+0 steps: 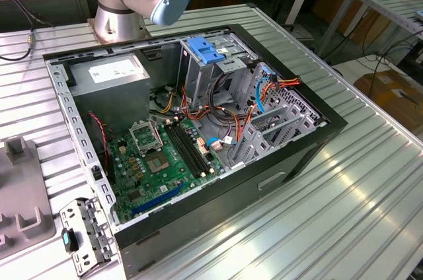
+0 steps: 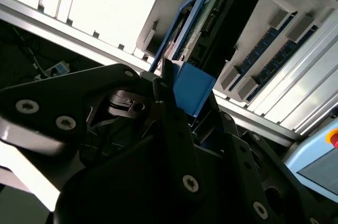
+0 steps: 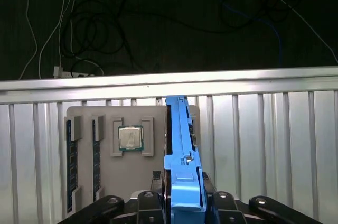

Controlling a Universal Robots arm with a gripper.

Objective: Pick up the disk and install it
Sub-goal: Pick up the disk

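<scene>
The disk [image 3: 181,145] is seen edge-on in the first wrist view, its bright blue rail standing up between my black fingers [image 3: 219,203]. My gripper [image 3: 183,200] is shut on it at its lower end. The second wrist view has the disk's black body [image 2: 232,18] and blue rail reaching away from the gripper [image 2: 182,102], held above a ribbed metal table. In the exterior view the open computer case [image 1: 317,135] lies on its side, with a drive cage [image 1: 211,69] at its far end.
Below the disk, a grey tray [image 3: 158,129] carries a processor [image 3: 130,138] and memory sticks [image 3: 71,155]. In the exterior view a light-blue bracket [image 1: 206,50] tops the cage, coloured cables [image 1: 277,85] run beside it, the arm's base [image 1: 122,2] stands behind the case, and a metal bracket [image 1: 86,234] lies in front.
</scene>
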